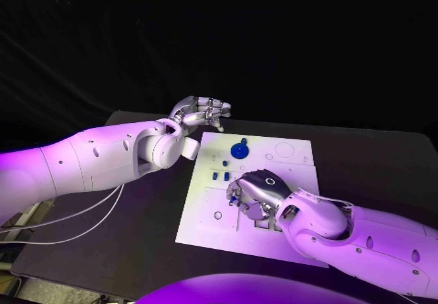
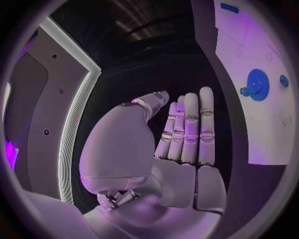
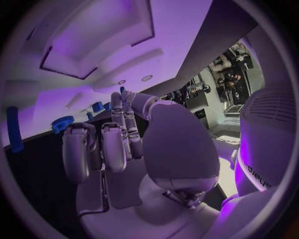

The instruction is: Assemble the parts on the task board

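Note:
The white task board [image 1: 239, 235] lies mid-table. On its far part stands a blue gear [image 1: 239, 151] [image 2: 256, 84] [image 3: 62, 122], with small blue pegs [image 1: 219, 176] nearer the middle. My right hand [image 1: 257, 190] [image 3: 121, 134] is low over the board's middle with its fingers curled down. Its thumb and a finger meet on a small blue part [image 1: 235, 200] [image 3: 122, 90]. My left hand [image 1: 200, 113] [image 2: 181, 144] is raised off the board's far left corner, fingers straight and together, holding nothing.
A blue bar [image 3: 14, 129] lies on the board. White cables [image 1: 82, 221] hang below my left arm. The black table [image 1: 374, 152] extends right of the board.

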Robot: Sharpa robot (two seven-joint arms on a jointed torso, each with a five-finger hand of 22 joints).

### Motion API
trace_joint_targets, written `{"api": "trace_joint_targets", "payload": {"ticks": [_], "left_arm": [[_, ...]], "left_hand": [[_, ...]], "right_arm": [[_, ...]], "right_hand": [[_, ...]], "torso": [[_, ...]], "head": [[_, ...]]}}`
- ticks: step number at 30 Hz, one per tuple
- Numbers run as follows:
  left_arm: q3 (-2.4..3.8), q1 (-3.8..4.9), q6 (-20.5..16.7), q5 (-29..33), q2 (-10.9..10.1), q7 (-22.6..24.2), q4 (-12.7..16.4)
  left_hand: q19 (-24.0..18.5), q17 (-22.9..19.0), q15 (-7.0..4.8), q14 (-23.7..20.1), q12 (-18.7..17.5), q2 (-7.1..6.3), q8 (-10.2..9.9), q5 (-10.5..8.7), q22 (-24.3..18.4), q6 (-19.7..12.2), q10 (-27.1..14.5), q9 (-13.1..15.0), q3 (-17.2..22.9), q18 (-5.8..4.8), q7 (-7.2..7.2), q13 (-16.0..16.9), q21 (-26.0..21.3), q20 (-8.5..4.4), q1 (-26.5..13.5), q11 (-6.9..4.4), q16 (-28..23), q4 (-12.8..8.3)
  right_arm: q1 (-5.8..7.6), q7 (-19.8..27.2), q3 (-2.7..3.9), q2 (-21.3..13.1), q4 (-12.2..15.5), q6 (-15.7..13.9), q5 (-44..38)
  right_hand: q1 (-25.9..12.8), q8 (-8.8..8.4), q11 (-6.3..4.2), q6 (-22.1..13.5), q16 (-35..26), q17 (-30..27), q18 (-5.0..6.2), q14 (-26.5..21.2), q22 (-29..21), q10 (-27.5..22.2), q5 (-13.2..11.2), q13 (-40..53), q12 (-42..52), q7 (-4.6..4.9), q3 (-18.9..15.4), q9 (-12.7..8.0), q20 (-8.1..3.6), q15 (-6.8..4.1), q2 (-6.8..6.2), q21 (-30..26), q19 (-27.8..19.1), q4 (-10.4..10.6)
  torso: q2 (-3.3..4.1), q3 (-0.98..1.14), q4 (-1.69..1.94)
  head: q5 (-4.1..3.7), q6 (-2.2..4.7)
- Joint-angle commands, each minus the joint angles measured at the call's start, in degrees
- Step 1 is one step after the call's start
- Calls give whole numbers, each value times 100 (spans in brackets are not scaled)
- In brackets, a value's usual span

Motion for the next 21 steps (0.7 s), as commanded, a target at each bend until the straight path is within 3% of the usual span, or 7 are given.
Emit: {"api": "trace_joint_targets", "payload": {"ticks": [1, 21], "left_arm": [[5, 6, 79, 39, -5, -4, 6], [4, 6, 85, 39, -20, -5, 7]], "left_hand": [[21, -6, 24, -15, 0, 23, -39, 23, -6, -17, -38, -9, -31, 66, 6, -6, -23, 26, 56, 3, -39, 9], [19, -10, 28, -21, 4, 28, -41, 26, -10, -19, -42, -11, -38, 66, 10, -5, -31, 29, 47, 7, -40, 18]], "right_arm": [[-7, 0, -3, -1, -15, 160, -76], [-21, 22, -17, 61, -105, 214, -47]], "right_hand": [[-65, 29, -134, 24, -8, 2, -94, 257, 1161, 106, -17, 0, -29, -10, -28, 3, -41, -27, -10, -14, 242, -14], [-80, 33, -137, 27, -9, -2, -93, 256, 1160, 111, -34, 4, -37, -13, -48, 12, -41, -27, -10, -17, 240, -20]], "torso": [[5, 2, 5], [3, -1, 4]], "head": [[-22, 8], [-6, -6]]}}
